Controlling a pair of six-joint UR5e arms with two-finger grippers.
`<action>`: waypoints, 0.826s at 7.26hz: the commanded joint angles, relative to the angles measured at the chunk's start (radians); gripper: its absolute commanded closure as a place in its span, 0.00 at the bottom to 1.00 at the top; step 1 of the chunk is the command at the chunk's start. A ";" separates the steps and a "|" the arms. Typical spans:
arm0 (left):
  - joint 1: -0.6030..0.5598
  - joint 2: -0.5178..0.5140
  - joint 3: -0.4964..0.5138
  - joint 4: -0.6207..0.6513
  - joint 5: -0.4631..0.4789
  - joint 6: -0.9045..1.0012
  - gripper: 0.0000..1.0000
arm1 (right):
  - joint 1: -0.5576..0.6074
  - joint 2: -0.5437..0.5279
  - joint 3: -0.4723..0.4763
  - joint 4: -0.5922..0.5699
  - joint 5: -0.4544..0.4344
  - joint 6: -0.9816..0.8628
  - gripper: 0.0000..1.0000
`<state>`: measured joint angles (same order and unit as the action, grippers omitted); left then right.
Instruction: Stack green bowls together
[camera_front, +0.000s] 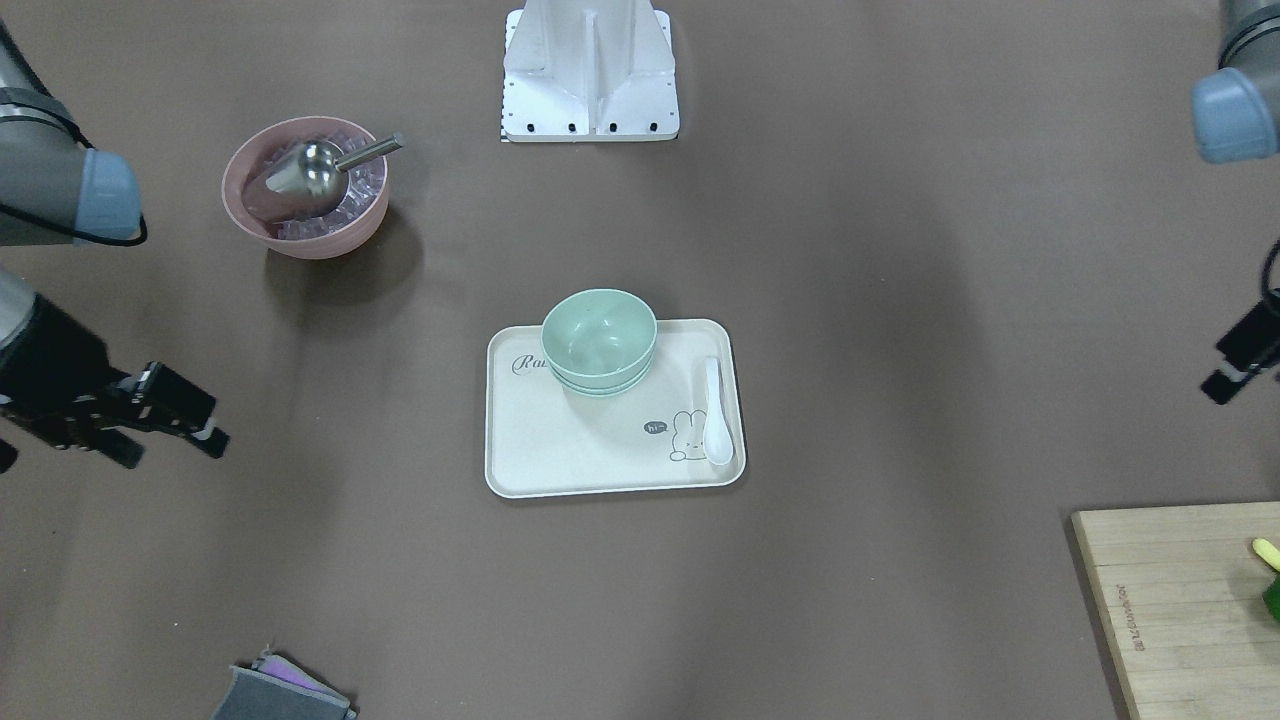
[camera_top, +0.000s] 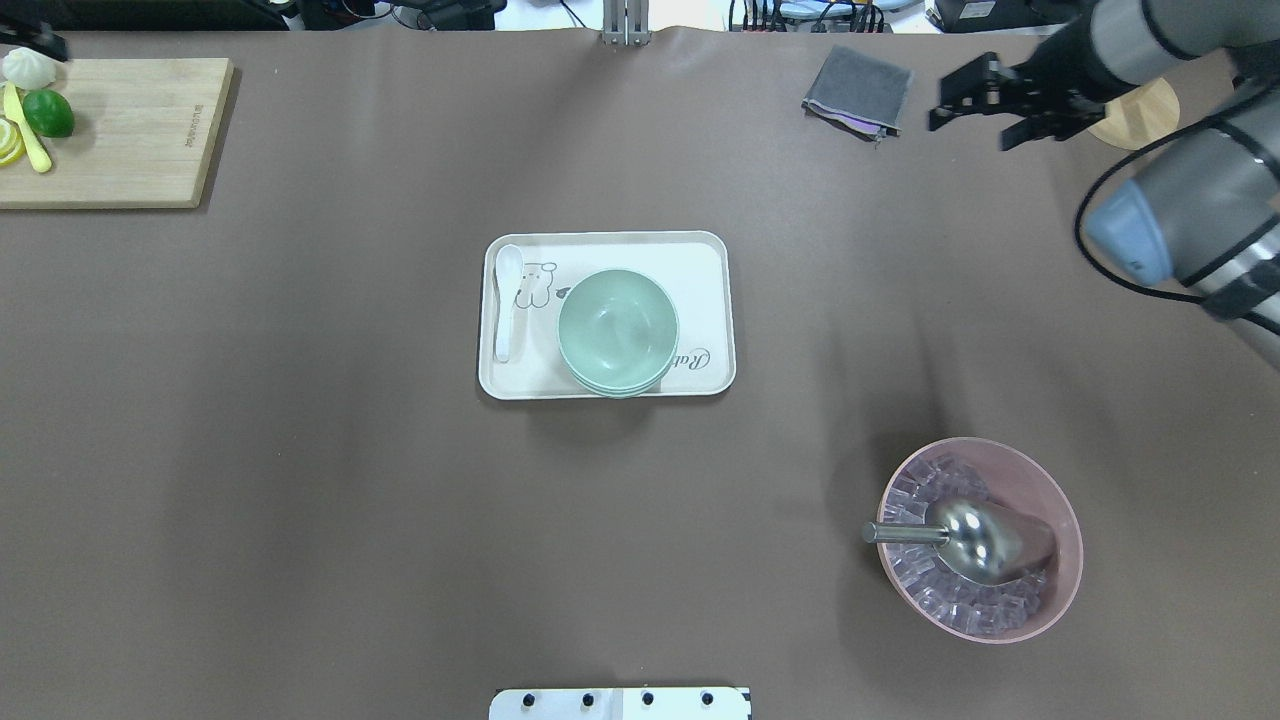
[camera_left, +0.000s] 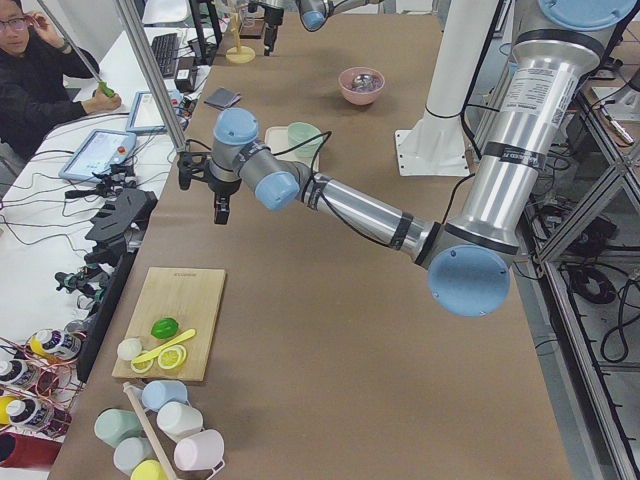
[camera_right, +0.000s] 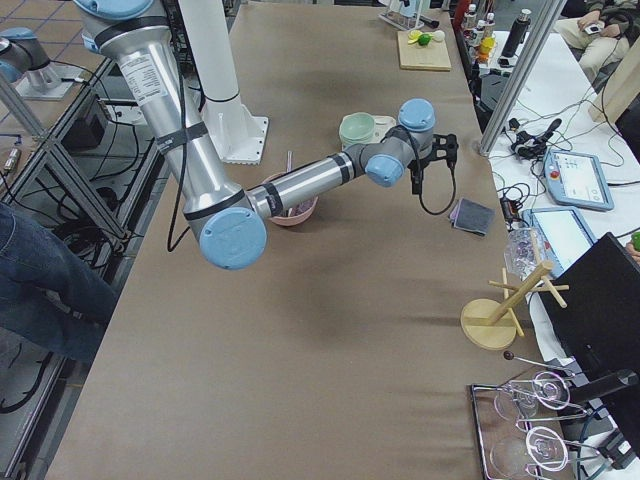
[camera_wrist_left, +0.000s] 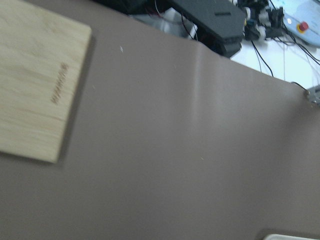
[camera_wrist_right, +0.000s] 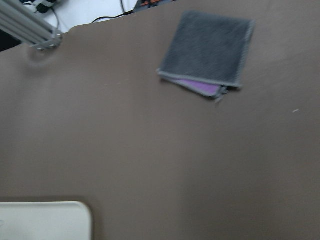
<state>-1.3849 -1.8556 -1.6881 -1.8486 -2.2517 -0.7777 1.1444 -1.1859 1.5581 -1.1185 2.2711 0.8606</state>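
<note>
Checking in from the remote station. The green bowls (camera_front: 598, 342) are nested one inside another as a single stack, and I can make out layered rims under the top one. The stack sits on the cream tray (camera_front: 580, 455), on the half nearest the robot's base. Nothing is touching it. A white spoon (camera_front: 716, 412) lies along the tray's edge on the robot's left side, next to the little bunny print, apart from the bowls.

Both arms are way out at the sides. The right gripper (camera_top: 972, 130) hangs over the far part of the table, just beside a folded gray cloth (camera_top: 857, 90), with its jaws spread apart and nothing between them. The left gripper (camera_front: 1232, 375) only pokes in at the edge of the front camera. Its fingers are apart. Its wrist camera looks down at bare table and a corner of the wooden cutting board (camera_top: 130, 130), which has a lime (camera_top: 48, 113) on it.

Over on the robot's right there's a pink bowl (camera_front: 305, 187) full of clear ice cubes, with a metal scoop (camera_front: 315, 168) resting in it, well apart from the tray.
</note>
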 joint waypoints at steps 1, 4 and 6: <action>-0.055 0.010 -0.004 0.189 0.062 0.238 0.02 | 0.082 -0.139 0.017 -0.139 -0.036 -0.312 0.00; -0.051 0.166 0.007 0.161 0.063 0.311 0.02 | 0.211 -0.337 -0.001 -0.159 -0.013 -0.621 0.00; -0.054 0.193 0.071 0.039 0.028 0.313 0.02 | 0.303 -0.362 0.009 -0.280 0.066 -0.638 0.00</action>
<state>-1.4370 -1.6819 -1.6522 -1.7585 -2.2019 -0.4711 1.3876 -1.5309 1.5611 -1.3189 2.2911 0.2483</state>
